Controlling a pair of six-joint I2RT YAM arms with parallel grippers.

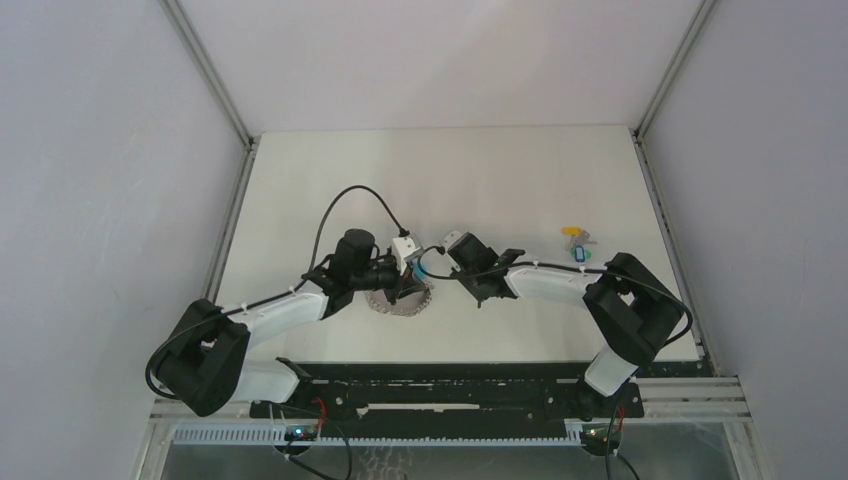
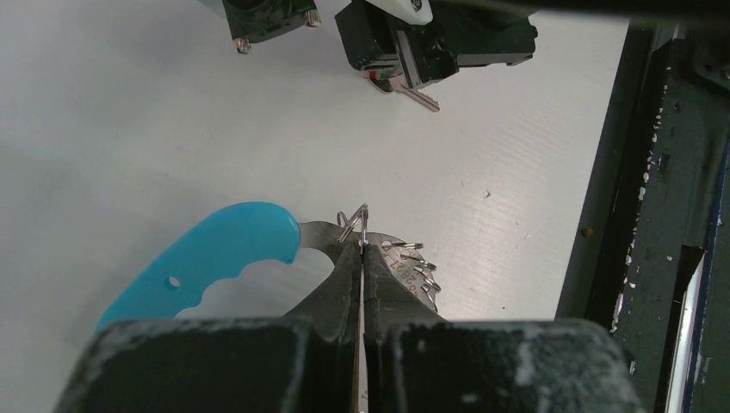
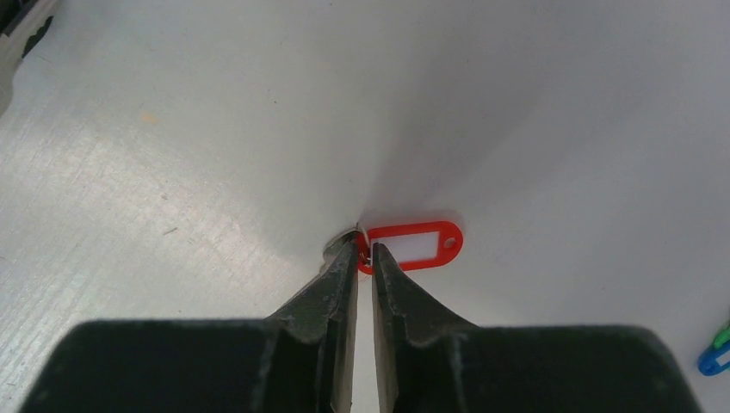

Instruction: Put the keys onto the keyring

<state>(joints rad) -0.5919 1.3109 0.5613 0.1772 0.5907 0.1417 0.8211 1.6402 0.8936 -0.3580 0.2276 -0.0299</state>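
The keyring (image 2: 405,262) is a flat metal crescent carrying several small split rings, with a bright blue plastic handle (image 2: 215,258). My left gripper (image 2: 362,245) is shut on one small ring at the top of the crescent. In the top view the keyring (image 1: 400,302) lies at the table's middle under the left gripper (image 1: 404,287). My right gripper (image 3: 363,249) is shut on the wire ring of the red key (image 3: 417,245), whose metal blade (image 2: 419,97) pokes out below the fingers. It is down at the table, just right of the keyring. A yellow key (image 1: 572,232) and a blue-teal key (image 1: 580,255) lie at the right.
The white table (image 1: 330,190) is bounded by grey walls at left, back and right. A black rail (image 1: 450,385) runs along the near edge, also seen at the right of the left wrist view (image 2: 654,215). A blue and green tag (image 3: 714,354) shows at the right wrist view's edge.
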